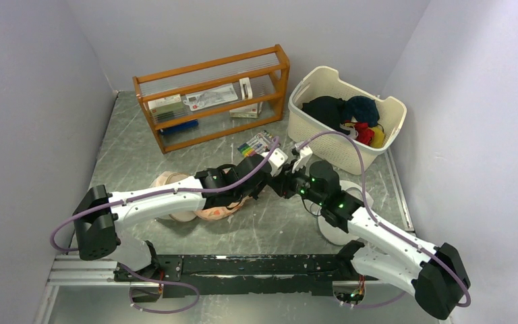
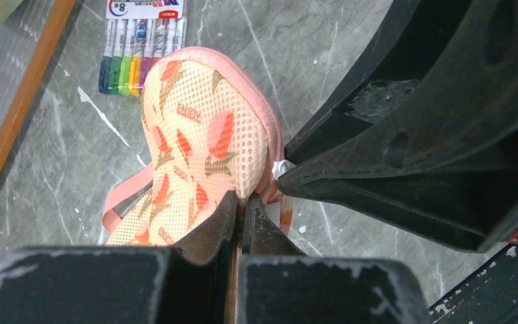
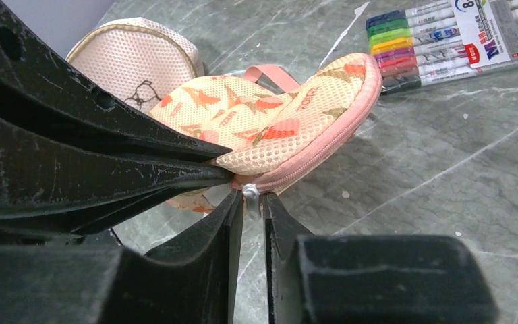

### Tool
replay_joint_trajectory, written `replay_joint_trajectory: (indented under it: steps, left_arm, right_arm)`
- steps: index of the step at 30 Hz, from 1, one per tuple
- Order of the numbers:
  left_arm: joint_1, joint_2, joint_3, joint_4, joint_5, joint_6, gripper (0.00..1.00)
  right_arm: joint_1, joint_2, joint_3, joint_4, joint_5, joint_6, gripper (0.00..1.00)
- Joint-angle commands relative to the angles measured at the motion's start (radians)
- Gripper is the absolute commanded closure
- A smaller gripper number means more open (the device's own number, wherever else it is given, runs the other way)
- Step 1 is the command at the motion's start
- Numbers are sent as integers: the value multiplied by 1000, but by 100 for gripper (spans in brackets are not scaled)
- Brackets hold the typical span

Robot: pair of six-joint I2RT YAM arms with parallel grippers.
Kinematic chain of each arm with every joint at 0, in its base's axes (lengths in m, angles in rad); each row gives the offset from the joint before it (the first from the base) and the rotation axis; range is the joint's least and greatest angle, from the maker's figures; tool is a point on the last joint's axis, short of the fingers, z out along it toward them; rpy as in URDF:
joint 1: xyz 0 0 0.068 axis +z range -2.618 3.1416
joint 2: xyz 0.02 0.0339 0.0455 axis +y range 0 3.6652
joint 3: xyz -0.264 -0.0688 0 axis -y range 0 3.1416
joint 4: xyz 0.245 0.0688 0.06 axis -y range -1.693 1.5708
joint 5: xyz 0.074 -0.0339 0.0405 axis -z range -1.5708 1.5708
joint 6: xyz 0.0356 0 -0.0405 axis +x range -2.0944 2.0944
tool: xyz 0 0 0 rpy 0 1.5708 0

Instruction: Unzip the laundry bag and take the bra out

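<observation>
The laundry bag (image 2: 202, 135), peach with orange flowers, is zipped shut and lifted at one end. It also shows in the right wrist view (image 3: 276, 121) and, mostly under my left arm, in the top view (image 1: 218, 210). My left gripper (image 2: 241, 202) is shut on the bag's edge beside the zip. My right gripper (image 3: 249, 202) is closed to a narrow gap on the white zip pull (image 3: 249, 194). The two grippers meet tip to tip at mid-table, the left gripper (image 1: 264, 183) against the right gripper (image 1: 286, 185). The bra is hidden.
A beige domed pouch (image 3: 135, 57) lies just left of the bag. A marker pack (image 2: 141, 54) lies beyond it. A wooden rack (image 1: 209, 101) and a white basket (image 1: 392, 108) of dark and red clothes stand at the back. White mesh discs (image 1: 334, 229) lie under my right arm.
</observation>
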Motion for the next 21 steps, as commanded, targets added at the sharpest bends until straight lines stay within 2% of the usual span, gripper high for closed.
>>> replay_joint_trajectory:
  steps: [1, 8, 17, 21]
  left_arm:
    - [4, 0, 19, 5, 13, -5, 93]
    - [4, -7, 16, 9, 13, -4, 93]
    - [4, -11, 16, 8, 14, -5, 93]
    - [4, -13, 15, 8, 12, -5, 93]
  right_arm:
    - [-10, -25, 26, -27, 15, -13, 85]
    - [-12, -22, 26, -15, 3, -8, 94]
    - [-13, 29, 17, 48, -35, 18, 94]
    - [-13, 23, 20, 28, 3, 14, 97]
